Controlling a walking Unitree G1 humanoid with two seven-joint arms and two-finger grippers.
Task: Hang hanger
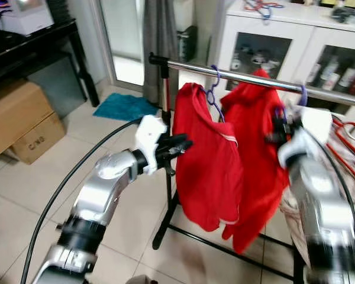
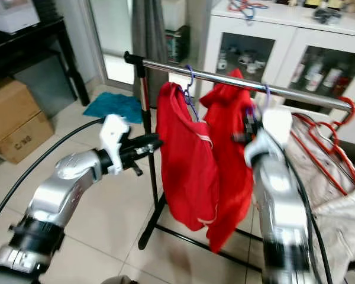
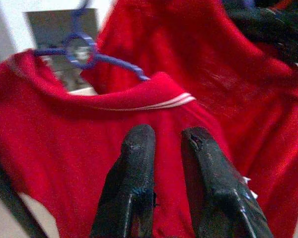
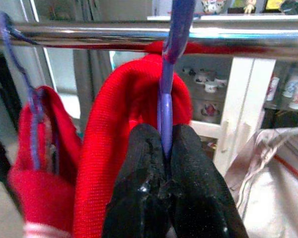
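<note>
Your right gripper [image 4: 165,148] is pinched tight on the purple hanger [image 4: 165,116], both black fingers pressed against its thin neck from either side. Straight above the fingertips the hanger's neck climbs to the chrome rail [image 4: 89,33], and its hook reaches the bar there; you cannot tell from the blur whether it is fully seated. Just behind the fingers, a red garment [image 4: 119,129] drapes over the hanger's shoulders. Beside it, toward your left arm, a second red garment [image 1: 204,171] hangs on its own purple hanger [image 1: 213,89], already hooked over the same rail.

Your left gripper [image 3: 161,141] has its two fingers parted by a narrow gap with nothing between them. It sits close in front of that second red garment, just below the white-striped collar [image 3: 164,101], and you cannot tell whether the tips touch the cloth.

Farther out from the right gripper, beyond the rail, stands a white cabinet [image 1: 272,35] with glass doors and cups and bottles inside. To the outer side of your right arm, a pale cloth basket [image 2: 337,195] holds red hangers [image 2: 322,139]. Out past your left arm, the rack's black upright [image 1: 165,118] drops to the tiled floor [image 1: 94,148], with a teal mat [image 1: 124,106] and cardboard boxes [image 1: 23,121] well apart from it.
</note>
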